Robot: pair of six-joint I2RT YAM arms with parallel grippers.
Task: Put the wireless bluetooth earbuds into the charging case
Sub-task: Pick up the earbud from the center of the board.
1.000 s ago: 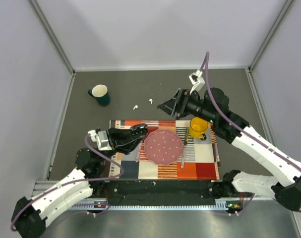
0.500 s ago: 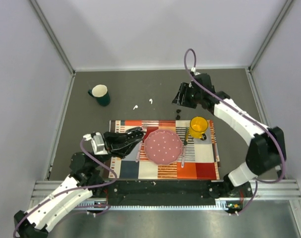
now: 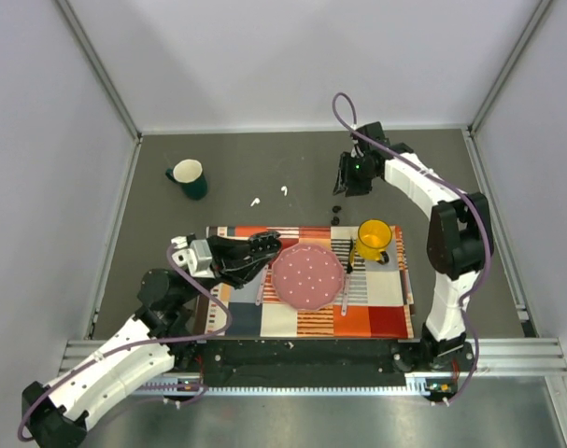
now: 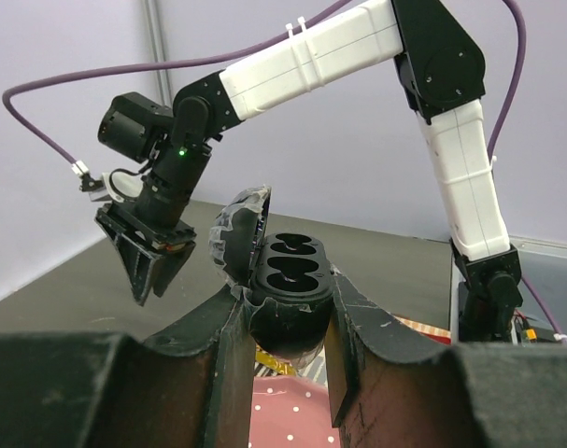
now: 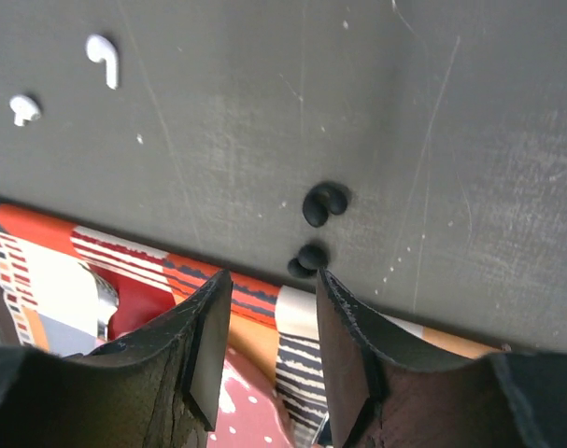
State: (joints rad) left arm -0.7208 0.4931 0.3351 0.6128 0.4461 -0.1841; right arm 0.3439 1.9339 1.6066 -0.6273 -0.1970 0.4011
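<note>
My left gripper (image 4: 283, 313) is shut on a black charging case (image 4: 288, 280), held with its lid open and two empty earbud-shaped wells facing up; in the top view it (image 3: 262, 246) hangs over the mat's left part. No white case is in view. Two white earbuds (image 3: 255, 201) (image 3: 284, 190) lie on the dark table; the right wrist view shows them (image 5: 103, 58) (image 5: 23, 107) at the upper left. Two small black earbuds (image 5: 325, 203) (image 5: 309, 258) lie just in front of my right gripper (image 5: 269, 289), which is open and empty above the bare table behind the mat.
A patterned mat (image 3: 367, 299) carries a pink dotted plate (image 3: 306, 275), a yellow mug (image 3: 374, 238) and cutlery. A dark green mug (image 3: 188, 177) stands at the back left. Grey walls close in the table on three sides.
My right arm has swung its gripper back and to the right, and it now points down near the black earbuds. My left gripper has stayed in about the same place, still holding the case.
</note>
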